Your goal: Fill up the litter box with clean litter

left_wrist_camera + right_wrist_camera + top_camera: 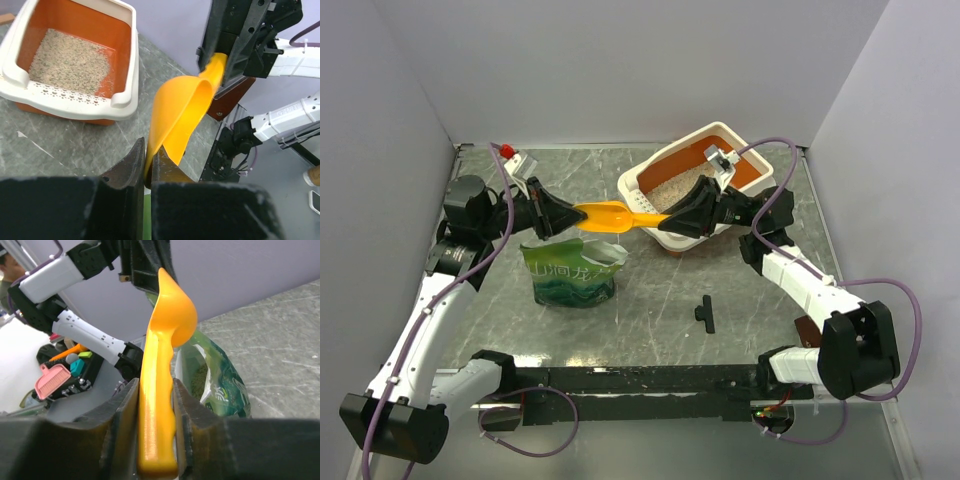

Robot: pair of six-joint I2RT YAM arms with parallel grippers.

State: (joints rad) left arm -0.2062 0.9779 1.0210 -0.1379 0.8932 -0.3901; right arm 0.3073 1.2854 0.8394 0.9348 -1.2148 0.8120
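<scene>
Yellow-orange scoop (610,216), one, held above the bench (660,290) with left pincer (147,160) pinching its bowl rim and right pincer (156,390) clamped on its handle, apparently mid-handover over the green bag (570,275); litter box (725,128) far right, clean litter (70,60) thinly covering its floor.

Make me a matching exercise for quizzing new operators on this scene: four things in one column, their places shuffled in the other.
Things
1. yellow-orange plastic scoop
2. fine beige litter
3. green crinkled bag
4. small black T-shaped part

Places
A. standing open on the grey table
B. lying flat on the table's near side
C. in the air, between the left hand and right hand
D. inside the cream-and-orange plastic litter box

Pairs: 1-C, 2-D, 3-A, 4-B
</scene>
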